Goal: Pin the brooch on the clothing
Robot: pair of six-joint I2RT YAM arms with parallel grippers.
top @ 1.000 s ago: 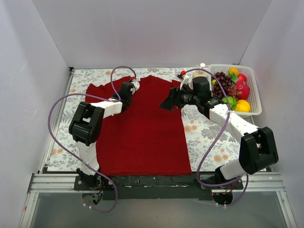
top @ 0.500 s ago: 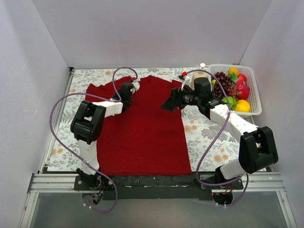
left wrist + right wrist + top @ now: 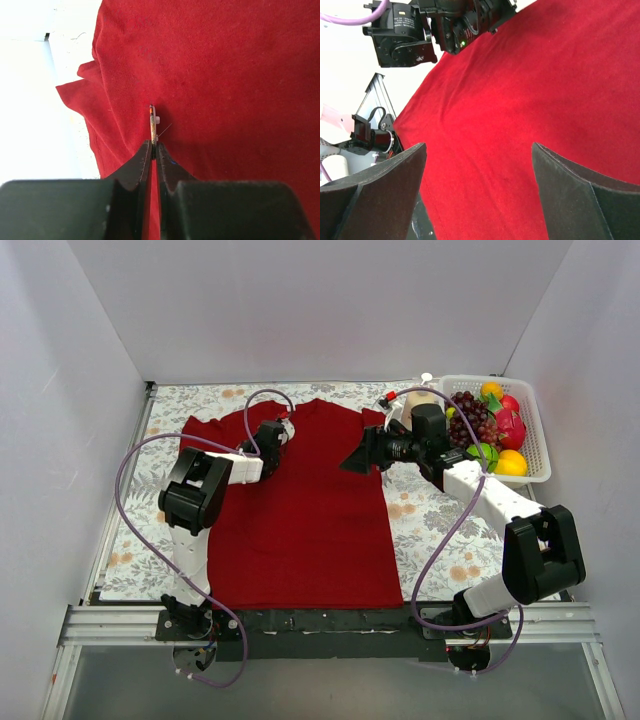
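The clothing [image 3: 300, 510] is a dark red T-shirt spread flat on the table, and it fills the left wrist view [image 3: 240, 75] and the right wrist view [image 3: 545, 90]. My left gripper [image 3: 272, 432] hangs over the shirt's upper left, near the collar. Its jaws [image 3: 154, 146] are shut on the brooch [image 3: 153, 122], a thin pale disc seen edge-on that sticks out past the fingertips just above the cloth. My right gripper [image 3: 358, 455] is open over the shirt's right shoulder; in its own view it [image 3: 479, 150] shows only red cloth between the wide-spread fingers [image 3: 395, 175].
A white basket [image 3: 545, 445] of toy fruit stands at the back right. A flowered tablecloth [image 3: 440, 540] shows around the shirt. White walls close in the left, right and back. The left arm [image 3: 420, 30] appears at the top of the right wrist view.
The left arm has shifted a little to the right, its elbow moving inward over the shirt's edge, the brooch still gripped. The right gripper has barely moved.
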